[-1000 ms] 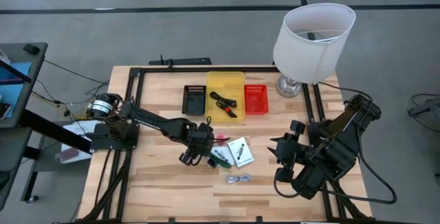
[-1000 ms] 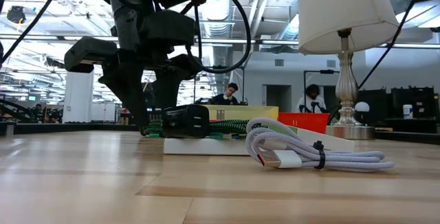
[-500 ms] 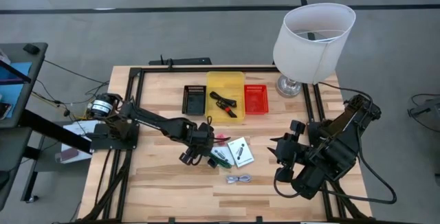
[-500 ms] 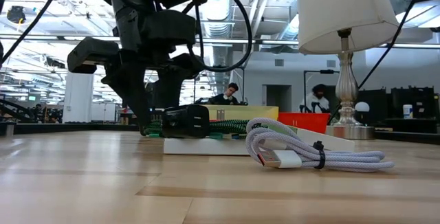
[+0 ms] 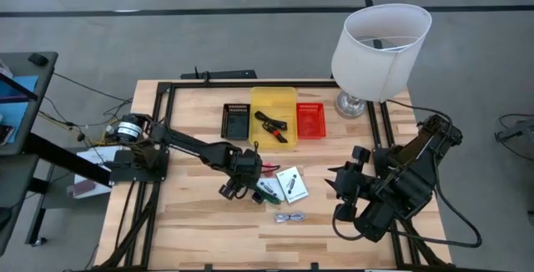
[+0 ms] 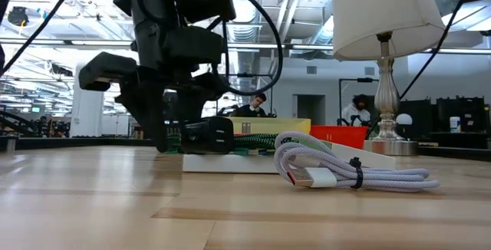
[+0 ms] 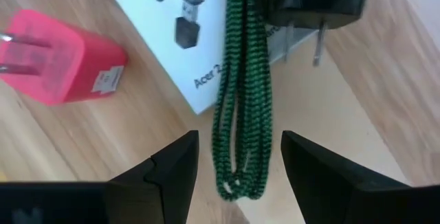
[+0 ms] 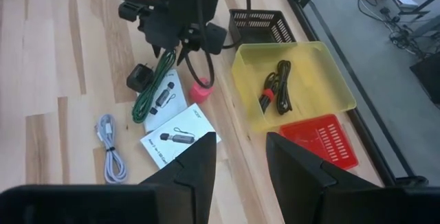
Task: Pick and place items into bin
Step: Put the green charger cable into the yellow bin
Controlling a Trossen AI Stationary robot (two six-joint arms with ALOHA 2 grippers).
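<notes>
Left gripper (image 7: pixel 237 159) has barely moved, fingers spread astride green braided cable (image 7: pixel 240 93).

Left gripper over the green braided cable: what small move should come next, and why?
Probably a short drop straight down, then close. In the left wrist view the left gripper has its jaws open on either side of the green braided cable, which lies across a white card, and nothing is gripped yet. The right gripper waits at the table's right.
</notes>
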